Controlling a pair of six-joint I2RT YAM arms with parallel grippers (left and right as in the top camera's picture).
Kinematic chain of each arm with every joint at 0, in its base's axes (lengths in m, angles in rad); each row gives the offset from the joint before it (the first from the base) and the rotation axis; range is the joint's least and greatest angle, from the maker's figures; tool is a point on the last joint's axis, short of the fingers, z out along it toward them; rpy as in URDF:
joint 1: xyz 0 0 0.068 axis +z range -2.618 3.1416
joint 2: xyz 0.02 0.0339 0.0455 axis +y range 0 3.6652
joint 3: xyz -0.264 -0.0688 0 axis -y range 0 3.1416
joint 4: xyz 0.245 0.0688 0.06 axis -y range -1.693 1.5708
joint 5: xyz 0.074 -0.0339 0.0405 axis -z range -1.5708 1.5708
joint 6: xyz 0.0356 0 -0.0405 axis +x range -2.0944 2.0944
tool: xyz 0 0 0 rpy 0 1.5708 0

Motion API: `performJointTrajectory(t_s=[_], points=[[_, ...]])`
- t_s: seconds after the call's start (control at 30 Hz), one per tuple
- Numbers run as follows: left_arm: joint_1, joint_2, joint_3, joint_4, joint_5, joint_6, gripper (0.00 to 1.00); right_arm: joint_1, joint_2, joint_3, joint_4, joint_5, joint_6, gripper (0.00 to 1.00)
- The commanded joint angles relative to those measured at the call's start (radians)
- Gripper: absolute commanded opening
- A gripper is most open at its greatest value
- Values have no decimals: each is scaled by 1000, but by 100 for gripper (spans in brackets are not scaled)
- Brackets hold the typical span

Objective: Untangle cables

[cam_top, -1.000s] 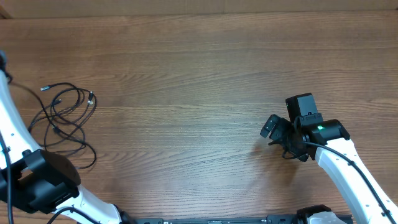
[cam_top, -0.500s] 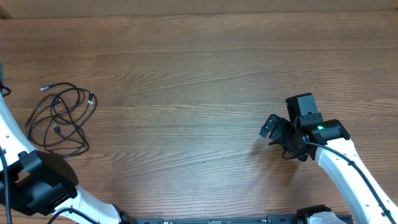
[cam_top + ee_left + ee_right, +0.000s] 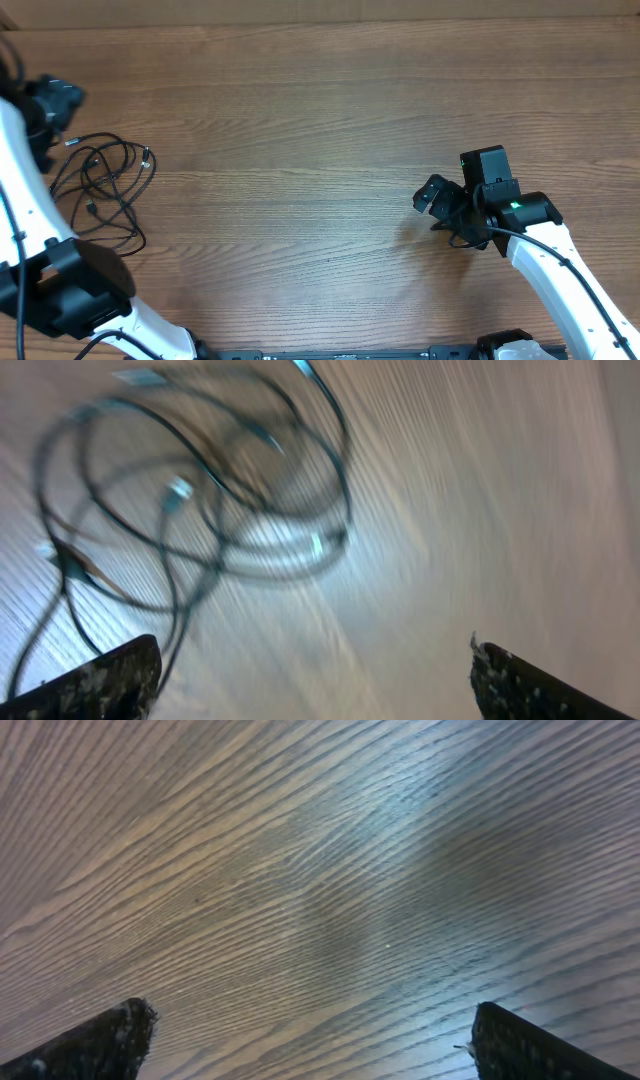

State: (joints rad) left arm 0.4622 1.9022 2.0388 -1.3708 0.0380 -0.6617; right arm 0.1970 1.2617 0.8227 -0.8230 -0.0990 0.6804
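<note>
The cables [image 3: 103,188] lie as a loose pile of thin black loops with small plug ends at the table's left side. My left gripper [image 3: 58,106] hangs just up and left of the pile. In the left wrist view the cables [image 3: 200,490] are motion-blurred ahead of my left gripper [image 3: 315,680]. Its fingers [image 3: 100,685] stand wide apart, open, with nothing between them. My right gripper [image 3: 437,198] is far off at the right, well away from the pile. In its own view my right gripper [image 3: 315,1040] is open over bare wood.
The wooden table [image 3: 300,130] runs between the two arms. My left arm's white link and black joint [image 3: 70,290] sit at the lower left, just below the pile. The table's far edge [image 3: 320,20] crosses the top of the overhead view.
My left gripper has opened and come into the overhead view at the upper left. The cable pile drew in from its lower-right stretch and now lies loose. The right gripper shifted slightly left.
</note>
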Motion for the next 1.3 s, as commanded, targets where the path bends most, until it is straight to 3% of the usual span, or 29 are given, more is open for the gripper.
performJointTrajectory(t_s=[0.0, 0.1, 0.33, 0.57, 0.8, 1.0, 1.27], points=[[-100, 8, -1, -45, 59, 200, 99, -2, -1, -1, 6, -19, -1, 100], [-180, 8, -1, -84, 60, 253, 100, -2, -1, -1, 8, -19, -4, 100], [-381, 8, -2, -122, 58, 359, 100, -2, -1, -1, 72, -15, -185, 100], [-510, 8, -2, -159, 52, 460, 100, -2, -1, 27, 26, -23, -445, 100], [-556, 8, -2, -320, 52, 455, 100, -30, -1, 212, -97, -22, -462, 100], [-561, 4, -40, -319, 93, 458, 100, -88, -7, 319, -209, -22, -467, 100], [-570, -97, -306, -311, 90, 448, 100, -103, -111, 299, -285, 19, -481, 100]])
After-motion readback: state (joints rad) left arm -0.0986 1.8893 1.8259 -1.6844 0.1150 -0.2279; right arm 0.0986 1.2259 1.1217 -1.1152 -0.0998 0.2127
